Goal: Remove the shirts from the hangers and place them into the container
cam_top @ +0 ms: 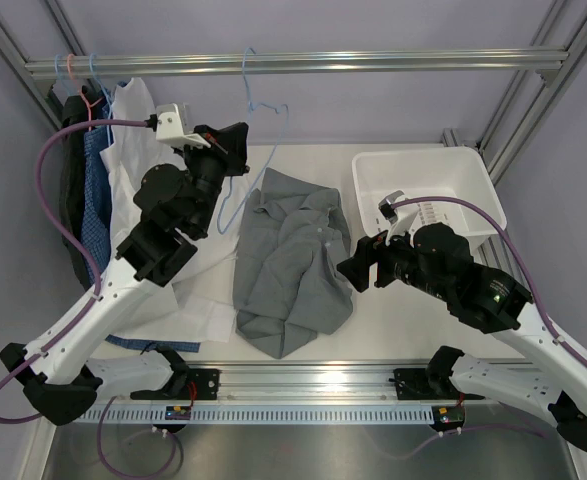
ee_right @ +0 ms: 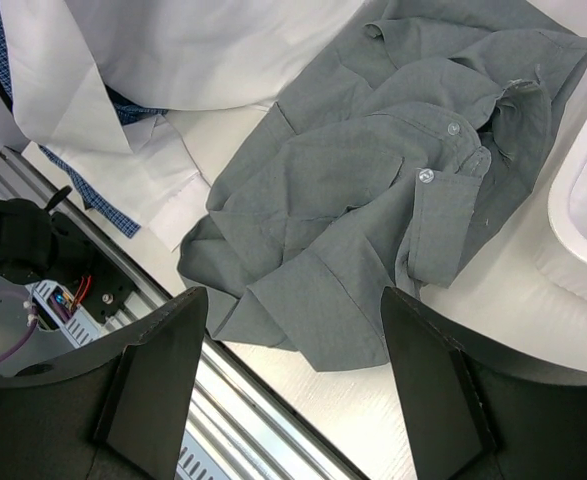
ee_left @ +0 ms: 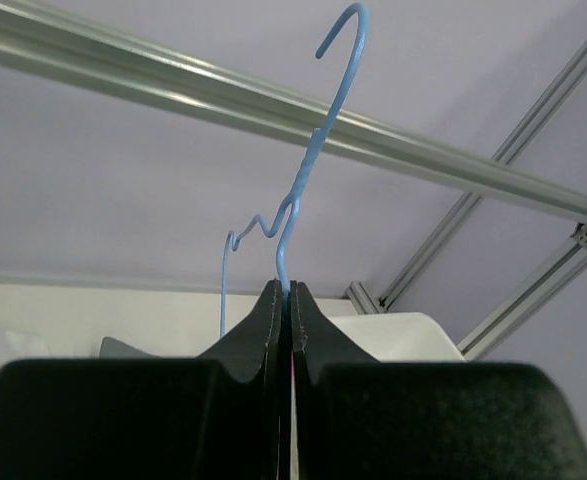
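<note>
Blue hanger (ee_left: 307, 170) pinched between left jaws

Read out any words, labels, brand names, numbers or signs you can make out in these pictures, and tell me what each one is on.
No text can be read in any view.
The grey shirt, the container, the light blue hanger and the rail: plain, no print or label showing.
The small coloured parts at the arm bases: too small to read, if they carry any marks at all.

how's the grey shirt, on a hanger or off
Off: grey shirt lies crumpled on the table; left gripper holds the bare hanger.
</note>
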### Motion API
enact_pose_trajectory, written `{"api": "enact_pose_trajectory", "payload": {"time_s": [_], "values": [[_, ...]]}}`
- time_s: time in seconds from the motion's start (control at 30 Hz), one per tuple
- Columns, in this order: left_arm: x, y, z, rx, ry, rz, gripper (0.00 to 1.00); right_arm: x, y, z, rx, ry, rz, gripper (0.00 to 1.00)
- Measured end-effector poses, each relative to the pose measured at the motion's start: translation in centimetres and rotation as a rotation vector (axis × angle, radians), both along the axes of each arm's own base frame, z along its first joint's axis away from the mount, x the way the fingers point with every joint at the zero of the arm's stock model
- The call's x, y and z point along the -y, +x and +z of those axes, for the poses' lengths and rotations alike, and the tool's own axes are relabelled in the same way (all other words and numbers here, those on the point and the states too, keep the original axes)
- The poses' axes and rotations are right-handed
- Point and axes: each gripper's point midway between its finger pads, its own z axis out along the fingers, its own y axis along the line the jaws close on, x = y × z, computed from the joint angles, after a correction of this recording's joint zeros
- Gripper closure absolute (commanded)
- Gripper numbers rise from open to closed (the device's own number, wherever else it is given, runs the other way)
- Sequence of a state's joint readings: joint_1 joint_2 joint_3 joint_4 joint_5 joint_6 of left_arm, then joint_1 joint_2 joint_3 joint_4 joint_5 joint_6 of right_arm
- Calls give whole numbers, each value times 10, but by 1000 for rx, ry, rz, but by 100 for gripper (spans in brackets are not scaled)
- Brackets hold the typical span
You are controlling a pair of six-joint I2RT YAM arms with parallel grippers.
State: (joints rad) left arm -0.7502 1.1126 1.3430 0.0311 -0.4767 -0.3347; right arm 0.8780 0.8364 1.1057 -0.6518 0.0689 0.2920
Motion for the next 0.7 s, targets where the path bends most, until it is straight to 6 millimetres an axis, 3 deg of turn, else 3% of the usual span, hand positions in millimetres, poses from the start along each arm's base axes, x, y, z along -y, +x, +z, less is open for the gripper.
{"api": "enact_pose_trajectory", "payload": {"time_s": [0.2, 0.47, 0.7], "values": [[-11, 39, 17, 20, -22, 67, 100, 0, 0, 0, 0, 1, -1, 21], [-25, 90, -12, -52, -13, 116, 100, -2, 2, -4, -11, -11, -1, 21], [-29, 105, -25, -87, -23, 100, 100, -3, 2, -15, -37, -18, -7, 21]]}}
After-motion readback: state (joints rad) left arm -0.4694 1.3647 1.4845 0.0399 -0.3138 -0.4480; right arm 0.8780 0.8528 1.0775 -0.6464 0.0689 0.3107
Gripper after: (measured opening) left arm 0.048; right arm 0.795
